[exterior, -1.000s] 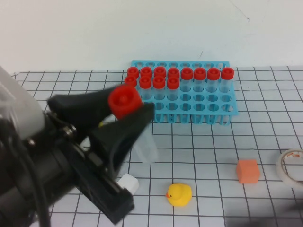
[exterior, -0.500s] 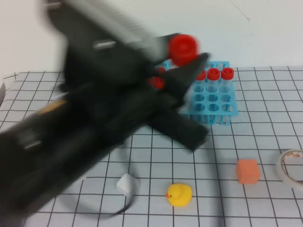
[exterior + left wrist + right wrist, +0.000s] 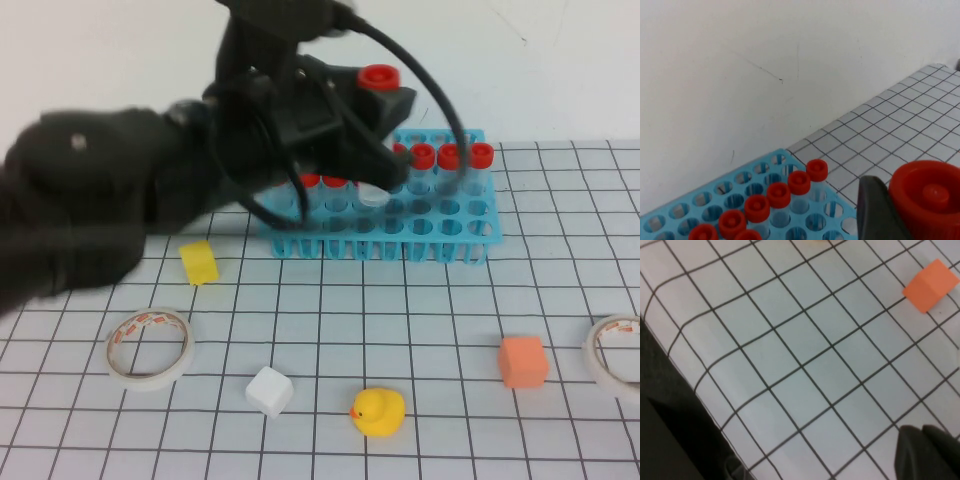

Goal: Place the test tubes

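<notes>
1. The left gripper (image 3: 385, 130) hangs over the blue rack (image 3: 470, 243) at the back of the table (image 3: 400, 320). Its jaws squeeze a test tube (image 3: 378, 78) with a red cap, so the tube does not fall.
2. The tube stands up straight with its clear end down. I think that is so it can slide right into a hole. The clear end is over the middle holes; I cannot tell if it touches the rack.
3. More red-capped tubes (image 3: 451, 156) stand in the middle rows. I think this one goes in an empty hole next to them.
4. The right gripper (image 3: 926, 449) sits low over bare table. Its jaws are closed and hold nothing. It looks parked out of the way.
5. Only the high view shows the whole table: a yellow block (image 3: 198, 262), a tape roll (image 3: 149, 347), a white block (image 3: 270, 390) and a duck (image 3: 379, 411). It does not show the right gripper.
6. The left wrist view shows the red cap (image 3: 930, 192) up close, with one finger (image 3: 875, 210) beside it. It hides the clear end.
7. The right wrist view shows the orange block (image 3: 931, 284) well apart from the closed jaws.
</notes>
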Controlling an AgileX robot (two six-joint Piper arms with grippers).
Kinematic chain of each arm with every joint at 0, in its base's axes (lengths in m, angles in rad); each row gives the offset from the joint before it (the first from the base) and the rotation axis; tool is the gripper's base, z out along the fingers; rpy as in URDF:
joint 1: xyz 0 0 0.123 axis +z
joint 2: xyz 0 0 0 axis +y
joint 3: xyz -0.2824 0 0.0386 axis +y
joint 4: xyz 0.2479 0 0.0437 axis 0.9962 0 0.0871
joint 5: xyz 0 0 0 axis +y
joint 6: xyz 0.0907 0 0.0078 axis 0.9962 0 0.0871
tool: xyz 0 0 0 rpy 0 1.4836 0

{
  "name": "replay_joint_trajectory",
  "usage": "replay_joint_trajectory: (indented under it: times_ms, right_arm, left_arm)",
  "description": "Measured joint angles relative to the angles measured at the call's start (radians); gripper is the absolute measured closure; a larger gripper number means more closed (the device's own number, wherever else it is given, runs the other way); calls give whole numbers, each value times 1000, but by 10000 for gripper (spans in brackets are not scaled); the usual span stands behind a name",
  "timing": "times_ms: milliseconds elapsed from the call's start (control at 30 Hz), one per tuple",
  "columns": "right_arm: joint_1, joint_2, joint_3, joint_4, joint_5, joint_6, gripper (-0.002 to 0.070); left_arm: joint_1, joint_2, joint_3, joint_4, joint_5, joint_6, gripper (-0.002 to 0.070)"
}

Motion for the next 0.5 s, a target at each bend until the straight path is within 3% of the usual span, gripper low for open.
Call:
replay_joint_trajectory:
  times_ms: [100, 200, 400, 500]
  right_arm:
    - [0, -61, 72, 0, -47, 23, 678]
    - [0, -92, 121, 0, -88, 32, 678]
    - [0, -94, 132, 2, -121, 35, 678]
    - [0, -94, 132, 2, -126, 35, 678]
  left_arm:
    - [91, 76, -45, -47, 133, 21, 414]
    - [136, 150, -82, -147, 228, 154, 414]
    - [144, 268, -129, -243, 384, 546, 414]
    - [144, 324, -150, -245, 428, 619, 414]
